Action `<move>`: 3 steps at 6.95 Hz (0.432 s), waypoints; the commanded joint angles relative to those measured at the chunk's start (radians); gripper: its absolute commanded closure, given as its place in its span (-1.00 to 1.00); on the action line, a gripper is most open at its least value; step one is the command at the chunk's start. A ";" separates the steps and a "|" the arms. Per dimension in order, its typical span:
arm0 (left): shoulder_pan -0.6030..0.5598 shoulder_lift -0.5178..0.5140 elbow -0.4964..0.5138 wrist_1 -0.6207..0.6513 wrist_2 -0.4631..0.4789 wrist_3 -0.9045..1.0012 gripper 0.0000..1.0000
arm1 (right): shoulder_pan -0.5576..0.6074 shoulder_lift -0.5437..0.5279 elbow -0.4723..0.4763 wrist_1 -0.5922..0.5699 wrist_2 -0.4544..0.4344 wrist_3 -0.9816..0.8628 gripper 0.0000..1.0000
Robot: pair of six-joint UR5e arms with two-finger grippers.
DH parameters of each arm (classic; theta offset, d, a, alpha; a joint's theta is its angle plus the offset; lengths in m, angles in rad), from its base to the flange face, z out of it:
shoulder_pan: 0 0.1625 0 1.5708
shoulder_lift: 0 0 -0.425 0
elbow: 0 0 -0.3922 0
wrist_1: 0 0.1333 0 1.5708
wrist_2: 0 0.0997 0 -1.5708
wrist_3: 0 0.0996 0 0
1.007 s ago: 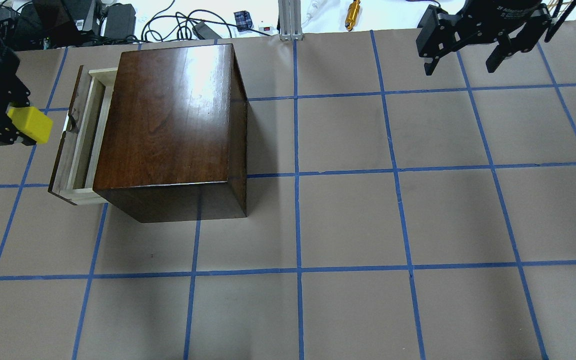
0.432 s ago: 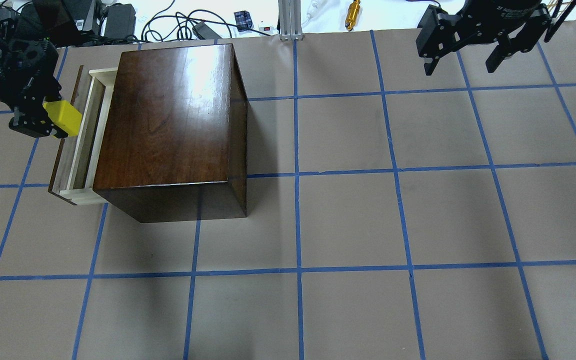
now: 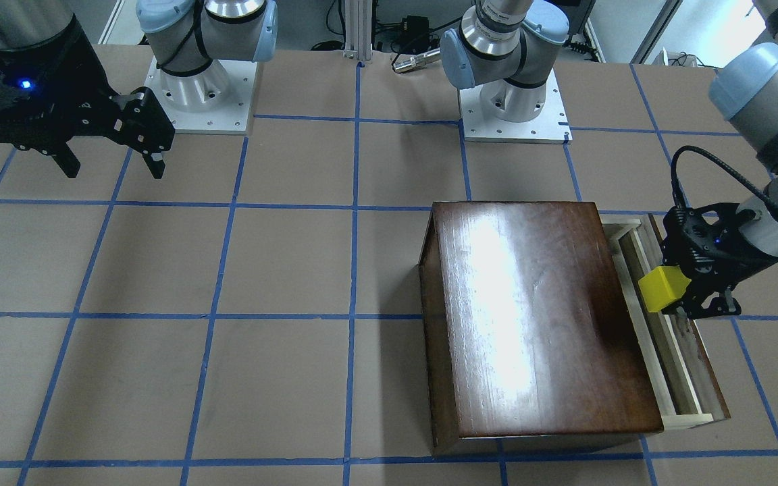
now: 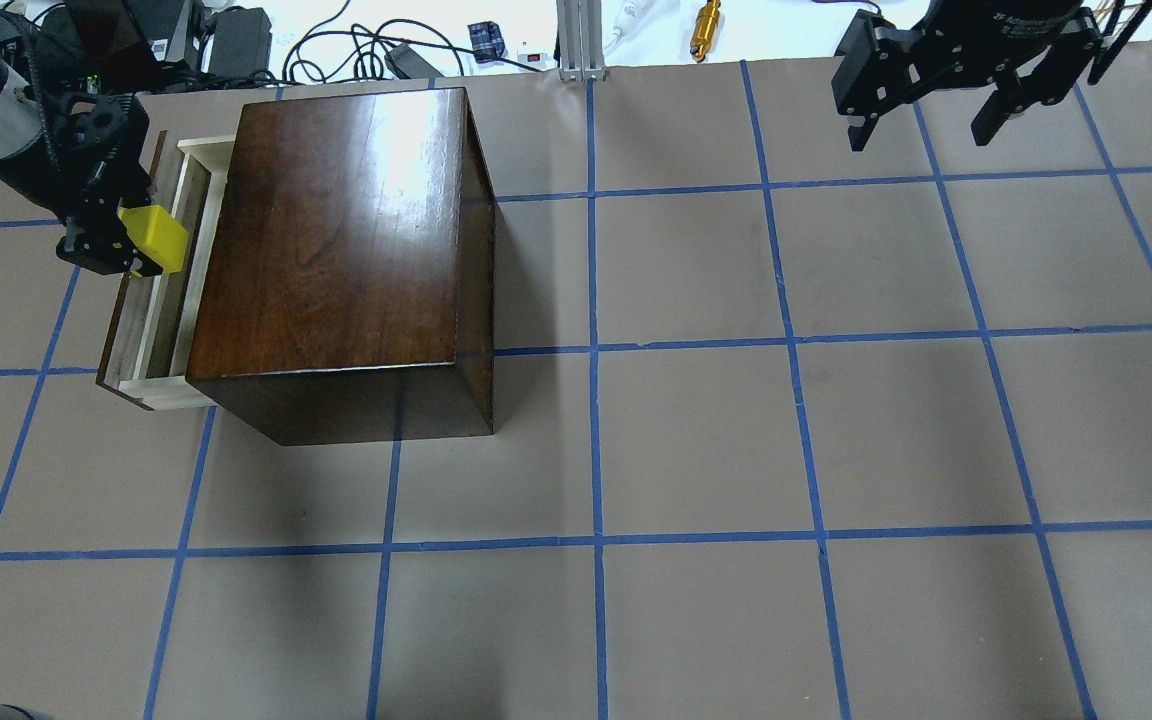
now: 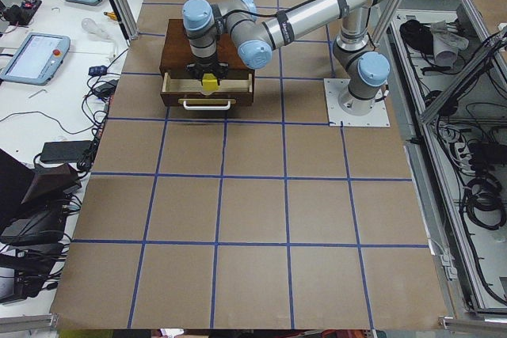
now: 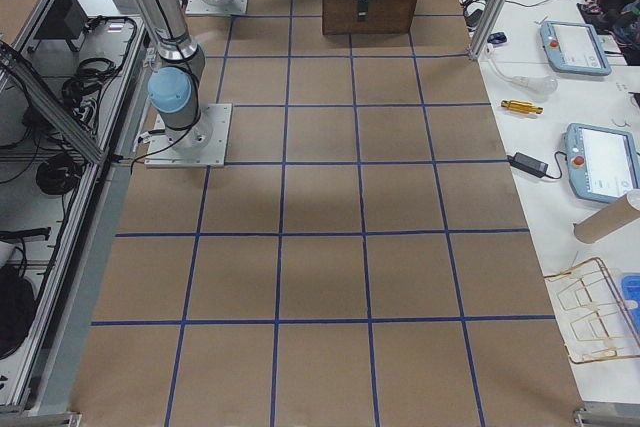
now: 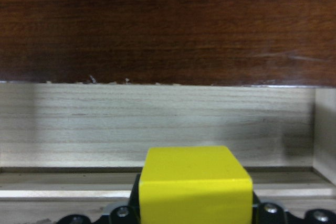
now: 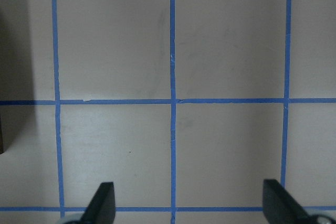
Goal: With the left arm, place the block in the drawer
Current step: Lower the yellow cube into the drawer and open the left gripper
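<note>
My left gripper [image 4: 121, 240] is shut on the small yellow block [image 4: 158, 240] and holds it over the open drawer [image 4: 151, 330] of the dark-brown cabinet [image 4: 336, 240]. In the front-facing view the left gripper [image 3: 683, 297] holds the block [image 3: 662, 288] above the drawer's pale tray [image 3: 666, 351]. The left wrist view shows the block [image 7: 194, 184] in front of the drawer's light-wood inner wall [image 7: 157, 124]. My right gripper [image 4: 926, 105] is open and empty, high at the far right; it also shows in the front-facing view [image 3: 112, 162].
The drawer sticks out from the cabinet's left side with a worn dark front panel [image 4: 116, 330]. Cables and devices [image 4: 226, 35] lie beyond the table's far edge. The table [image 4: 736, 450] is brown with a blue tape grid.
My left gripper has carried the yellow block rightward, from beside the drawer front to over the open drawer. The right arm has not moved.
</note>
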 commanded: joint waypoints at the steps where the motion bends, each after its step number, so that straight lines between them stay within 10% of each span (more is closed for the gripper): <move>1: -0.004 -0.015 0.003 0.011 0.000 -0.002 1.00 | 0.000 0.000 0.000 0.000 0.001 0.000 -1.00; 3: -0.020 -0.016 0.001 0.011 0.000 -0.008 1.00 | 0.000 -0.001 0.000 0.000 0.001 0.000 -1.00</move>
